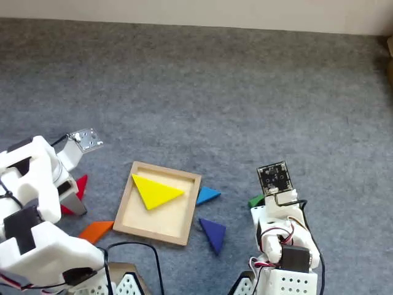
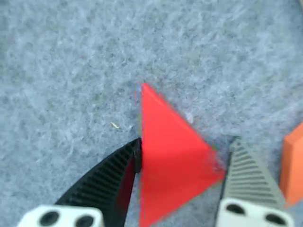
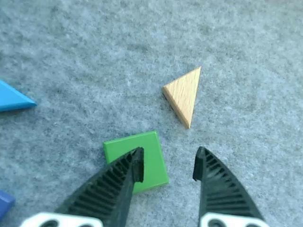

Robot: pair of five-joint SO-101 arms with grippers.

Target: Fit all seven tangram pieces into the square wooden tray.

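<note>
Grey felt tabletop [image 1: 245, 92], square wooden tray [image 1: 124, 206] near the front with the yellow triangle [image 1: 155, 192] lying inside. Left pincer [image 2: 185, 144] closing around the red triangle [image 2: 170, 151], off to the tray's left. Right pincer [image 3: 169, 153] spread apart, hovering over the green square [image 3: 151, 161]. Orange piece [image 1: 95, 231] and two blue triangles [image 1: 214, 233] loose beside the tray.

Grey short-pile felt surface [image 1: 215, 92], evenly lit, extending across the whole work area. A pale cream band [image 1: 196, 11] borders the felt's far edge; a brown object [image 1: 390, 55], too cropped to identify, lies at its far right edge.
</note>
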